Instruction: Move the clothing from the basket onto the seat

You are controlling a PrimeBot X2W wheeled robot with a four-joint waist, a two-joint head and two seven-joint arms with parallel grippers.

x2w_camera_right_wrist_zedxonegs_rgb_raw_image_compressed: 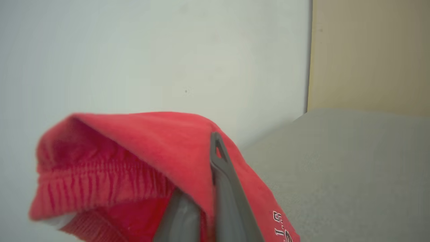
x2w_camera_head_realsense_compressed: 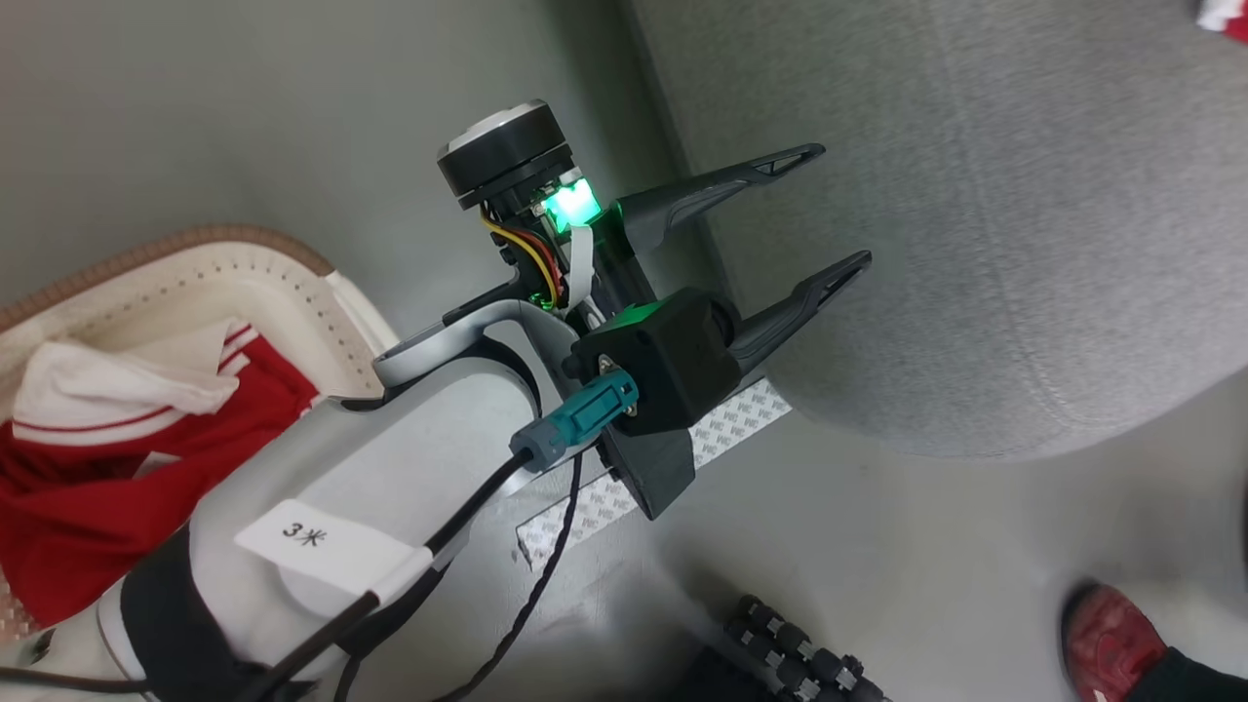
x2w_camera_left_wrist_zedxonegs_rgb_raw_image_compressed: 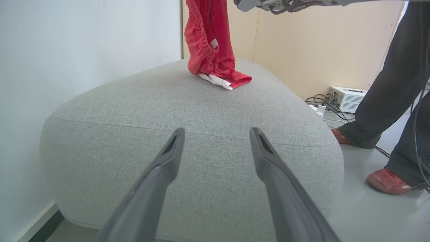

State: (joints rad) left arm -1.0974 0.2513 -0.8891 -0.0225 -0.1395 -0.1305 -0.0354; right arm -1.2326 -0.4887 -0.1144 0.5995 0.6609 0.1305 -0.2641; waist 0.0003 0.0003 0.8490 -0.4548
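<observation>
Clothing (x2w_camera_head_realsense_compressed: 127, 468) made of smooth red cloth with white trim is what I have to move, and I think I am about halfway.

One piece, the red shorts with a stretchy waistband (x2w_camera_left_wrist_zedxonegs_rgb_raw_image_compressed: 210, 43), is over the big light-grey cloth seat with round corners (x2w_camera_left_wrist_zedxonegs_rgb_raw_image_compressed: 201, 101). My right gripper (x2w_camera_right_wrist_zedxonegs_rgb_raw_image_compressed: 205, 181) has its two dark fingers pinched together on the shorts, close to the waistband. In the left wrist view the shorts hang down from above. Their bottom end, with a bit of white on it, touches the top of the seat on the far side. I have not let go yet, so that piece is not quite done.

More is left. In the head view, red and white clothing lies bunched up inside the cream-white plastic basket with little holes and a brown rim (x2w_camera_head_realsense_compressed: 244, 268). The basket sits on the floor, near the seat but not touching it. I cannot tell how many pieces are in there.

My left gripper (x2w_camera_head_realsense_compressed: 838, 205) has its fingers wide apart with nothing between them. It points at the side of the seat.

The clothing looks soft and floppy. It folds and wrinkles wherever it hangs or lies. The shorts have small white print near one edge, too blurry for me to read.
</observation>
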